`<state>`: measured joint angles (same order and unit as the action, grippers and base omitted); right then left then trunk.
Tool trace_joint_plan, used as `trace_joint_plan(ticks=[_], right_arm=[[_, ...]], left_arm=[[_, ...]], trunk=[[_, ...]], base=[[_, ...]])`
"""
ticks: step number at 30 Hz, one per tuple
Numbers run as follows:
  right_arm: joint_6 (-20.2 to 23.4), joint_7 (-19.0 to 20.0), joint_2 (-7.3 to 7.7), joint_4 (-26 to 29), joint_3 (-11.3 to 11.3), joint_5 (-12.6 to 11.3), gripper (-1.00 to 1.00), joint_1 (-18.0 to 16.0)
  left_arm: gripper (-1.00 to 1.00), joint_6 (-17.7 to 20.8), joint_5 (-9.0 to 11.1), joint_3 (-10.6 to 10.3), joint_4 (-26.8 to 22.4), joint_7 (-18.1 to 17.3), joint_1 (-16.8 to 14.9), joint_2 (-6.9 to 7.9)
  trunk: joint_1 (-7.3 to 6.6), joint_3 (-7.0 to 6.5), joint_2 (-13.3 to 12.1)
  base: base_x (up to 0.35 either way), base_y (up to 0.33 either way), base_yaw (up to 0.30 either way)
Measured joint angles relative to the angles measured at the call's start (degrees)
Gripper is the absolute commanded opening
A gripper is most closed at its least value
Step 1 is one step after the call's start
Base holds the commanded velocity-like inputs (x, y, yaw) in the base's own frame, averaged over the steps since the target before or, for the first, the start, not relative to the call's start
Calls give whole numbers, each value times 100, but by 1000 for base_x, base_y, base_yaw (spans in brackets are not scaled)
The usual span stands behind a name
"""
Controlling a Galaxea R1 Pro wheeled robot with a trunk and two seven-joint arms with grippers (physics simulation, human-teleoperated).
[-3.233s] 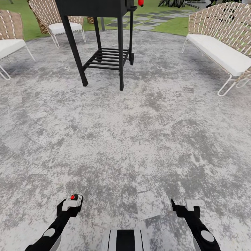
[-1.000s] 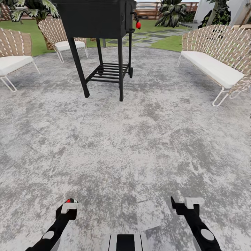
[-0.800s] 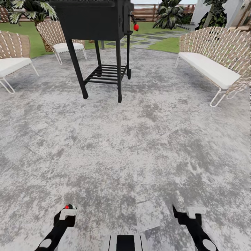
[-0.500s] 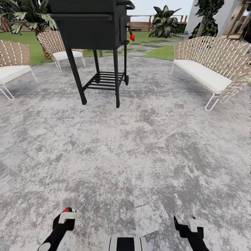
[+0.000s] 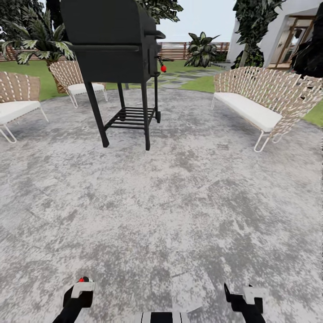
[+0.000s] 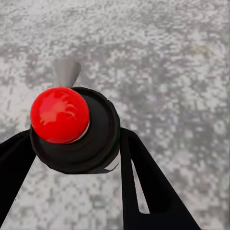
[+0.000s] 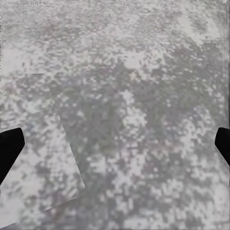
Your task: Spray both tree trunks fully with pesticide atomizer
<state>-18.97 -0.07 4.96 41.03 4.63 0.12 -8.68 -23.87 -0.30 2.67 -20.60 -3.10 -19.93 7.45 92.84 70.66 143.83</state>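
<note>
My left gripper (image 5: 79, 290) is shut on the pesticide atomizer (image 6: 73, 128), a black body with a round red cap (image 5: 81, 279) and a grey nozzle. In the left wrist view the black fingers (image 6: 146, 184) clamp either side of it over grey paving. Low at the right my right gripper (image 5: 244, 297) is open, and its fingertips (image 7: 9, 146) stand wide apart with only paving between them. A tree (image 5: 252, 20) with dark green leaves and a pale leaning trunk (image 5: 244, 56) stands far back right by the house. Green lawn (image 5: 199, 83) lies beyond the paving.
A black grill on legs (image 5: 117, 54) stands ahead at the left. A wicker bench with a white cushion (image 5: 251, 105) sits at the right, and wicker chairs (image 5: 15, 101) at the left. Stepping stones (image 5: 177, 76) lead to a reddish wooden fence (image 5: 177, 49).
The camera has tilted upward, so the grill, bench, fence and trees sit lower in the picture and more of the garden shows. Both grippers keep their states.
</note>
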Motion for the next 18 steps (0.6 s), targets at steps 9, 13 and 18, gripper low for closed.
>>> trace_joint_plan(ticks=[9, 13, 18], right_arm=[[-402, 20, -12, -266, -9, 10, 100, 0], [-405, 22, -12, -296, -11, 13, 100, 0], [-406, 17, -31, -580, -33, 14, 100, 0]], left_arm=[[-100, -8, 109, 37, 110, -8, 9, 0], [-100, -8, 109, 37, 124, -8, 9, -3], [-100, -9, 110, 37, 138, -8, 9, -4]], trunk=[[-23, -280, -12], [-33, -404, -18], [-46, -557, -24]], base=[[0, 0, -7], [0, 0, 0], [0, 0, 0]])
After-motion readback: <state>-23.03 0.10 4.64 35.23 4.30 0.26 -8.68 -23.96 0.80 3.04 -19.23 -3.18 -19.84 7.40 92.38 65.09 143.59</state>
